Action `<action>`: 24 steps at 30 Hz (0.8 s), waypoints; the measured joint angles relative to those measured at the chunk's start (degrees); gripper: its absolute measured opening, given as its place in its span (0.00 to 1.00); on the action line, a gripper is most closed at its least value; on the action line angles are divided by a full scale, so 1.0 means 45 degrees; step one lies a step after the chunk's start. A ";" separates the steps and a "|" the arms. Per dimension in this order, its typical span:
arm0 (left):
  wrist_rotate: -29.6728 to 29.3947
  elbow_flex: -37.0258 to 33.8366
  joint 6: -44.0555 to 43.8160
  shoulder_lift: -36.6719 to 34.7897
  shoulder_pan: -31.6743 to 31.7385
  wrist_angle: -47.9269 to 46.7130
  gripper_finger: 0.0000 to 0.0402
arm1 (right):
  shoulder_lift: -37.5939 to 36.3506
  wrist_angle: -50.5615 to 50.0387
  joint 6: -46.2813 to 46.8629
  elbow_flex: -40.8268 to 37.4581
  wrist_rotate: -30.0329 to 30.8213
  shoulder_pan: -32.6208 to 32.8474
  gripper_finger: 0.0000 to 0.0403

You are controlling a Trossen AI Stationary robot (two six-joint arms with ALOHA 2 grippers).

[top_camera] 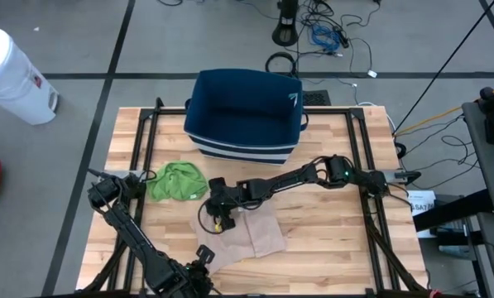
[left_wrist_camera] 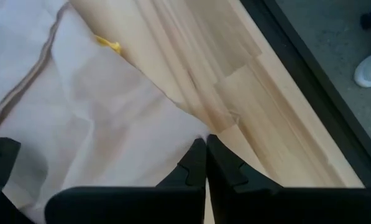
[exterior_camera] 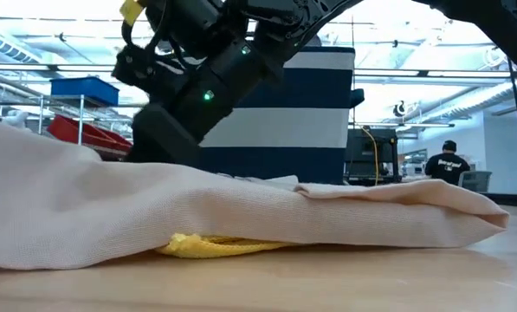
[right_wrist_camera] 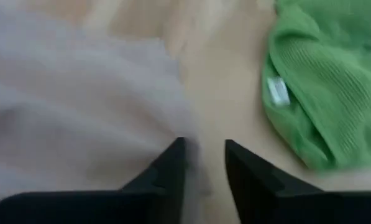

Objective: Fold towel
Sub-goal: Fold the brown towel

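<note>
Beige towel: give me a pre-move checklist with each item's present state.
1. Left end effector shut on the beige towel edge: ok.
2. Right end effector fingers apart, nothing between them: ok.
3. Green cloth off the towel: ok.
4. Yellow item clear of the towel: not ok, it lies under it.
5. Towel flat: not ok, it is rumpled.
6. Blue bin away from the towel: ok.

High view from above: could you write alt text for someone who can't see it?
Seen from above, a beige towel lies rumpled on a wooden table, with the right gripper at its far edge and the left gripper at its near corner. A green cloth and a navy striped bin sit behind.
</note>
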 joint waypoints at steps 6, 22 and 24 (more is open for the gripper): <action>0.0296 0.0000 -0.0040 0.0000 0.0014 -0.0047 0.00 | -0.0728 -0.1644 0.0282 0.0000 0.1332 0.0154 0.41; 0.0412 0.0000 -0.0700 0.0000 -0.0121 -0.0038 0.00 | -0.3075 -0.5640 0.1612 -0.0052 0.1304 0.2032 0.31; 0.0403 0.0000 -0.0696 0.0000 -0.0177 -0.0057 0.00 | -0.3075 -0.5557 0.1948 -0.0580 0.1528 0.2566 0.31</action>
